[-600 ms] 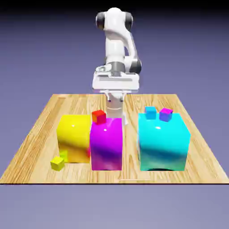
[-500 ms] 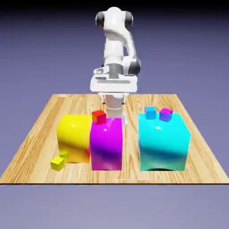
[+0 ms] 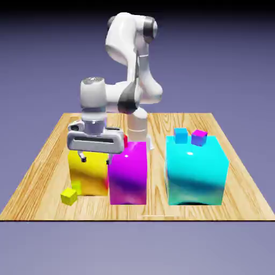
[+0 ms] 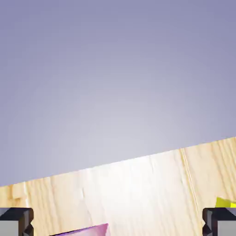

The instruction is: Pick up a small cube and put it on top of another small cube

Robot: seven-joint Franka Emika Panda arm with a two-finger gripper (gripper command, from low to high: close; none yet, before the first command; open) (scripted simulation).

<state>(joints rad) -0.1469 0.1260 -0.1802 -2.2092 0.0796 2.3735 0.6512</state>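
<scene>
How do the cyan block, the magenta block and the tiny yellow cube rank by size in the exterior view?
1. Cyan block, largest.
2. Magenta block, narrower.
3. Tiny yellow cube, by far the smallest.

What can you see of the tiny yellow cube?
The tiny yellow cube is a plain, matte yellow block, far smaller than the glossy blocks. It rests flat on the wooden table near the front edge at the exterior view's left, turned slightly so a corner faces the camera. It sits just in front of the big yellow block; whether they touch cannot be told. The gripper hangs open above, not touching it. A yellow sliver at the hand view's lower right cannot be identified.
</scene>
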